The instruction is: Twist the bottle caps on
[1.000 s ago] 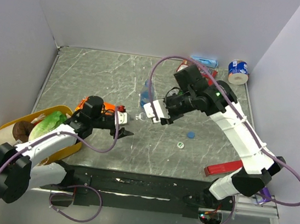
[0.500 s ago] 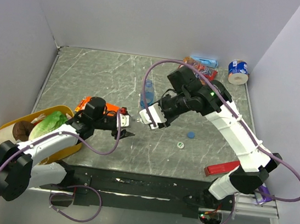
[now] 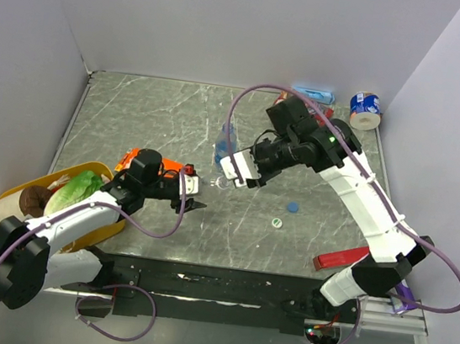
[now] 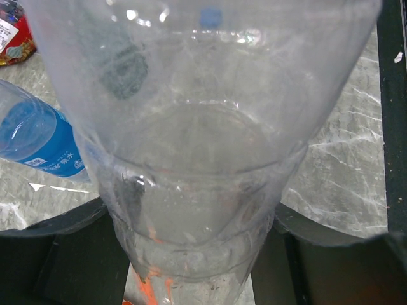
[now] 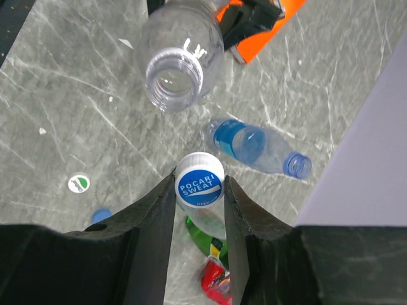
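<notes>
Top view: the left claw (image 3: 192, 194) and right claw (image 3: 238, 176) sit close together over the table (image 3: 136, 109). A plain blue cap (image 3: 292, 206) and a green-rimmed cap (image 3: 276, 222) lie loose near the right claw.

Left wrist: the left claw is clenched round a clear bottle (image 4: 197, 159), and a blue-labelled bottle (image 4: 38, 136) lies off to its left.

Right wrist: the right claw grasps a white-and-blue cap (image 5: 200, 183). The clear bottle's open mouth is just ahead of it, not touching. By my judgement no cap is screwed on yet; all three remain.
</notes>
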